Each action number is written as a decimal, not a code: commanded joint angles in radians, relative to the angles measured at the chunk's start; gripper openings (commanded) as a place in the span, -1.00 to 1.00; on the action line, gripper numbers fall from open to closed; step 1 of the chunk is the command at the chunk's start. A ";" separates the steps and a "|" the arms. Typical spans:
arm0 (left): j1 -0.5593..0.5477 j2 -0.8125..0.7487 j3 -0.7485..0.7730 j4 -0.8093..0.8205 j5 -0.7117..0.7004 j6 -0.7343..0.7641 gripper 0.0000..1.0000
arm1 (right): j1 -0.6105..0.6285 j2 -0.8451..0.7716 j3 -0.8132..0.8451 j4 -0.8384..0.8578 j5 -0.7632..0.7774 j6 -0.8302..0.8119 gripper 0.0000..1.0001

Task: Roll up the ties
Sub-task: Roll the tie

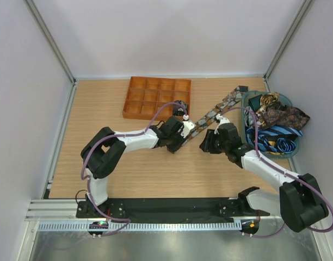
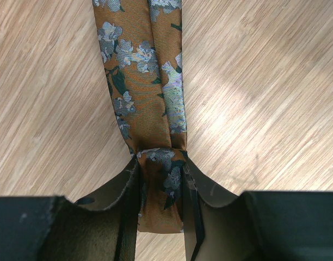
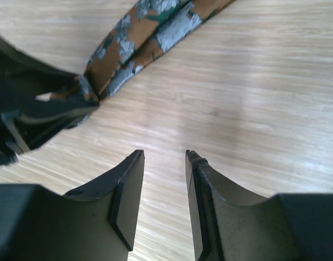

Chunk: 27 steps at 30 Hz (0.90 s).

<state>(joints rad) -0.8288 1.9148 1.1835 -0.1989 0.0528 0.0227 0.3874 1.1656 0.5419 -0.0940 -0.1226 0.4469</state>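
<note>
A brown floral tie [image 1: 218, 109] lies stretched diagonally across the wooden table, from the basket down to my left gripper [image 1: 187, 130]. In the left wrist view the tie [image 2: 145, 81] runs away up the frame, and its folded end sits pinched between the fingers of my left gripper [image 2: 160, 163], which is shut on it. My right gripper [image 1: 205, 144] hovers just right of that end. In its own view my right gripper [image 3: 165, 155] is open over bare wood with nothing between the fingers, and the tie [image 3: 139, 38] lies ahead to the upper left.
A teal basket [image 1: 286, 98] at the right holds paisley ties [image 1: 281, 115] and blue striped ties [image 1: 275, 138]. An orange gridded tray [image 1: 155, 98] stands behind the left gripper. White walls close in the table on three sides.
</note>
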 commanded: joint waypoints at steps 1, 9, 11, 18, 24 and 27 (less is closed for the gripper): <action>0.026 0.076 -0.019 -0.197 0.005 -0.018 -0.53 | 0.091 -0.107 -0.010 0.002 0.067 -0.048 -0.14; 0.036 0.139 0.066 -0.310 0.077 -0.075 -0.52 | 0.540 -0.164 0.033 0.007 0.442 -0.233 -0.02; 0.037 0.151 0.082 -0.330 0.093 -0.078 -0.52 | 0.655 -0.135 0.043 0.025 0.501 -0.292 -0.02; 0.039 0.184 0.125 -0.398 0.125 -0.078 -0.53 | 0.994 0.127 0.191 0.007 0.790 -0.491 0.03; 0.045 0.170 0.130 -0.422 0.131 -0.086 -0.53 | 1.076 0.507 0.458 -0.168 0.991 -0.559 0.29; 0.051 0.165 0.128 -0.428 0.147 -0.093 -0.54 | 1.070 0.677 0.599 -0.286 1.081 -0.567 0.44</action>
<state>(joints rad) -0.7837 2.0014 1.3628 -0.4183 0.1642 -0.0460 1.4662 1.7363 1.0256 -0.2340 0.7906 -0.0734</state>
